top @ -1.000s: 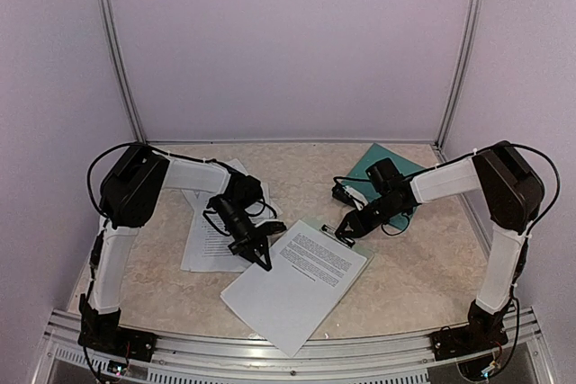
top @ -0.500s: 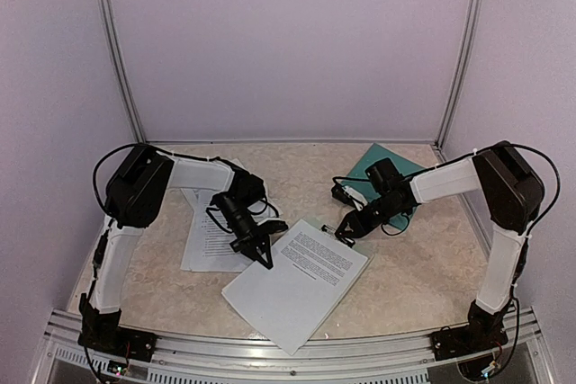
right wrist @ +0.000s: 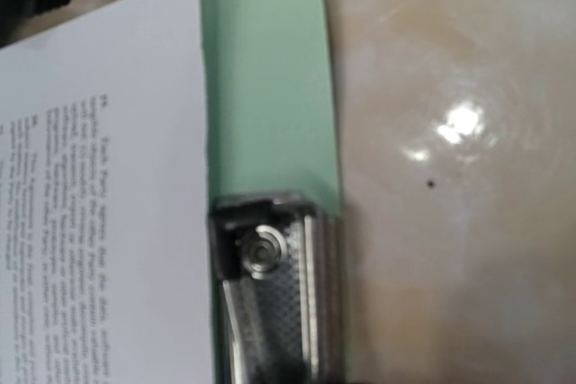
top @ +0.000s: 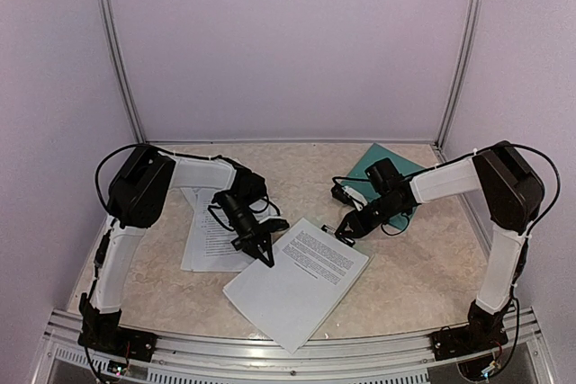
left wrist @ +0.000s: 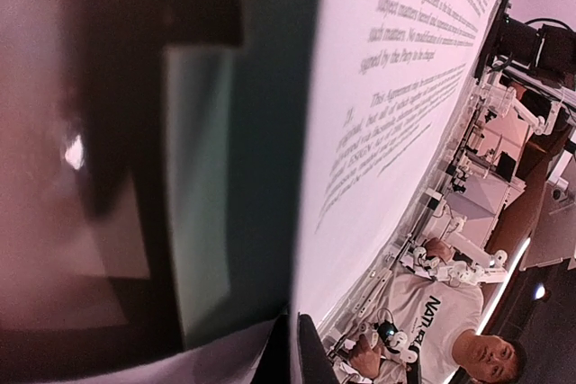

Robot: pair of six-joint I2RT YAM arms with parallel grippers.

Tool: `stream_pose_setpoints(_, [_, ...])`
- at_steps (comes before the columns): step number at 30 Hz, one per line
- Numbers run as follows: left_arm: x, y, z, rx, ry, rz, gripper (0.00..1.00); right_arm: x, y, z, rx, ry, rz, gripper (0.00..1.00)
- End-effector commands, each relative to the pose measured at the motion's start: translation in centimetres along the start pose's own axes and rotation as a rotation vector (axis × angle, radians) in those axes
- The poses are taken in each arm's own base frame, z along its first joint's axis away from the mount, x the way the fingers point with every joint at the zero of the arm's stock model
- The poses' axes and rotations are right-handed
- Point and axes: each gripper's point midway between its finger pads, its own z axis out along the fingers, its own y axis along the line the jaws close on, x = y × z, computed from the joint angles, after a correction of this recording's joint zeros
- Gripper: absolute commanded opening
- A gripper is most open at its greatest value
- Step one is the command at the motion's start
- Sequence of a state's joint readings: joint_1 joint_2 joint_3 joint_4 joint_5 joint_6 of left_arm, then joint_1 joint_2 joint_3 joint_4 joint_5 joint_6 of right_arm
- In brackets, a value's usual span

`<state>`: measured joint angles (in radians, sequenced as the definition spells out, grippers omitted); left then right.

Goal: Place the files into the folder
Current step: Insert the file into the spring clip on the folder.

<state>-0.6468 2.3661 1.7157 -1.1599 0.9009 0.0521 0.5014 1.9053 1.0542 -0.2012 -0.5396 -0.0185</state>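
A white printed sheet [top: 297, 287] lies at the table's front centre, its top edge by the pale mint-green clipboard [right wrist: 265, 78]. My left gripper [top: 264, 255] is shut on this sheet's left edge; in the left wrist view the fingers [left wrist: 301, 352] pinch the paper [left wrist: 396, 87]. My right gripper [top: 346, 230] sits on the clipboard's silver clip [right wrist: 274, 294], and its fingers do not show in the right wrist view. More printed sheets [top: 209, 236] lie under my left arm. The dark teal folder [top: 385, 161] lies shut at the back right, partly hidden by my right arm.
The aluminium rail [top: 225, 341] runs along the front edge, close to the sheet's lower corner. Lilac walls close in the back and both sides. Cables hang by both wrists.
My left gripper has drawn slightly back and right with the sheet, and the sheet's lower corner has crept away from the rail. The right arm has not moved.
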Motion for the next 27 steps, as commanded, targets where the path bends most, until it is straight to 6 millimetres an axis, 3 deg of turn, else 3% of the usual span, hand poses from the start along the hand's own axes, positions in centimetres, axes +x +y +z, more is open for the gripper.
stream_pose_setpoints(1, [-0.41, 0.52, 0.06, -0.012, 0.012, 0.002, 0.00, 3.32, -1.07, 0.66, 0.063, 0.117, 0.037, 0.00])
stream_pose_setpoints(27, [-0.16, 0.77, 0.33, -0.020, 0.021, -0.017, 0.00, 2.90, -0.56, 0.81, 0.037, 0.097, 0.047, 0.00])
